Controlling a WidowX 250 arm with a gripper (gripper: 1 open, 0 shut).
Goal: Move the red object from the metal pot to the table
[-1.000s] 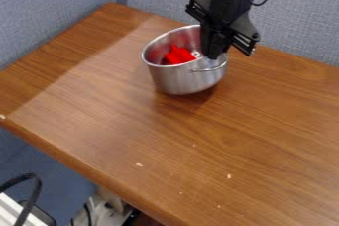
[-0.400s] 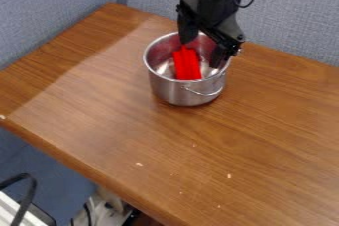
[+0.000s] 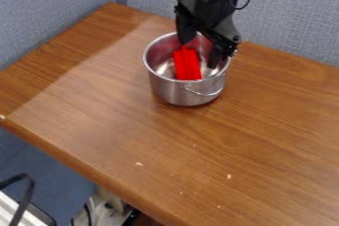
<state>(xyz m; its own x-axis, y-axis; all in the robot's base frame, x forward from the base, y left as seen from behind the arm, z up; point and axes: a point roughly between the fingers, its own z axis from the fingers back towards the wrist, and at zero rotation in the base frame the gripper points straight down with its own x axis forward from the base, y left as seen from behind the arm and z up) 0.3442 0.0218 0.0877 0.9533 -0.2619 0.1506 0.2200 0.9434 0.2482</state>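
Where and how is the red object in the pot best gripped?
Probably by the two long sides of the red object, coming from above: it lies elongated inside the metal pot, whose walls surround it and block side access.

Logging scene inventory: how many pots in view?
1. The metal pot stands on the table, toward its far side, beneath the gripper. No others show; any outside the frame can't be ruled out.
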